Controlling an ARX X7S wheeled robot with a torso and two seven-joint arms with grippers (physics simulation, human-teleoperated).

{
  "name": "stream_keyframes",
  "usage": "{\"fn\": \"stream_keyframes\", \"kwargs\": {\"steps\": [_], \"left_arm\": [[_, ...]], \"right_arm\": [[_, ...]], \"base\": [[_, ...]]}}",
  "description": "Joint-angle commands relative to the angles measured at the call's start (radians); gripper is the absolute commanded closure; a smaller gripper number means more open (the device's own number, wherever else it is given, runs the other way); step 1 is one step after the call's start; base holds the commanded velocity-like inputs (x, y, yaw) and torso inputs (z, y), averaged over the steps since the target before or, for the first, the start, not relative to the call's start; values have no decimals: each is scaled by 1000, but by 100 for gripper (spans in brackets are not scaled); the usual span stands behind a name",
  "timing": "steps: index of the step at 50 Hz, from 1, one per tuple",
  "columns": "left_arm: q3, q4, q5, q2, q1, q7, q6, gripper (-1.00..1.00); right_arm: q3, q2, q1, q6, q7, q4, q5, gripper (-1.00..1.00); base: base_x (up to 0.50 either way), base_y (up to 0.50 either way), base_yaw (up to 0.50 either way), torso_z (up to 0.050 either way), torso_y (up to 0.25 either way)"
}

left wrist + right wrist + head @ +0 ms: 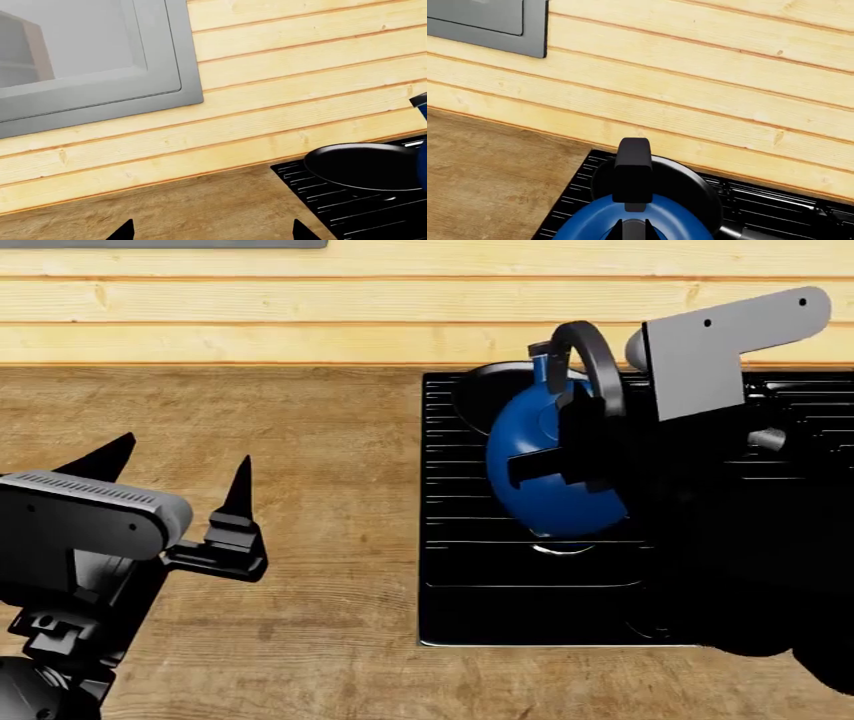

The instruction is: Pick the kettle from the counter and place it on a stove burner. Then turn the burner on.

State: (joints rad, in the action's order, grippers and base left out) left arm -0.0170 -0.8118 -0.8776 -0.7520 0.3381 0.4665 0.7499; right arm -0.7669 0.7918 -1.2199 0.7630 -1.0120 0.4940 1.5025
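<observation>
Your right gripper (587, 455) clamped the glossy, likely slippery, rigid blue kettle (534, 475) by its arched handle (594, 355) above the stove (534, 600), while your left gripper (180, 490) stood open.

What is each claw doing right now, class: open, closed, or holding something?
Left claw: open, empty, above the counter.
Right claw: closed on the kettle, held over the stove.
</observation>
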Motion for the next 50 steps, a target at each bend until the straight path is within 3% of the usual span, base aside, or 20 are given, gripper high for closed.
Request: {"fn": "stream_keyframes", "kwargs": {"steps": [1, 24, 46, 47, 50], "left_arm": [[6, 2, -5, -4, -5, 0, -6, -100], [-5, 17, 8, -3, -5, -3, -16, -100], [1, 26, 8, -7, -13, -5, -28, -100], [-1, 24, 10, -7, -15, -6, -29, -100], [-5, 28, 12, -6, -12, -6, -30, -100]], "right_arm": [[4, -25, -4, -7, 40, -93, -94, 100], [-18, -66, 72, -85, 146, -227, -174, 100], [-25, -70, 108, -96, 154, -267, -175, 100], [-24, -67, 106, -92, 153, -263, -169, -100], [-22, -61, 107, -87, 147, -255, -161, -100]], "base": [[0, 0, 0, 0, 0], [0, 0, 0, 0, 1], [1, 0, 0, 0, 0], [0, 0, 0, 0, 0], [0, 0, 0, 0, 0]]}}
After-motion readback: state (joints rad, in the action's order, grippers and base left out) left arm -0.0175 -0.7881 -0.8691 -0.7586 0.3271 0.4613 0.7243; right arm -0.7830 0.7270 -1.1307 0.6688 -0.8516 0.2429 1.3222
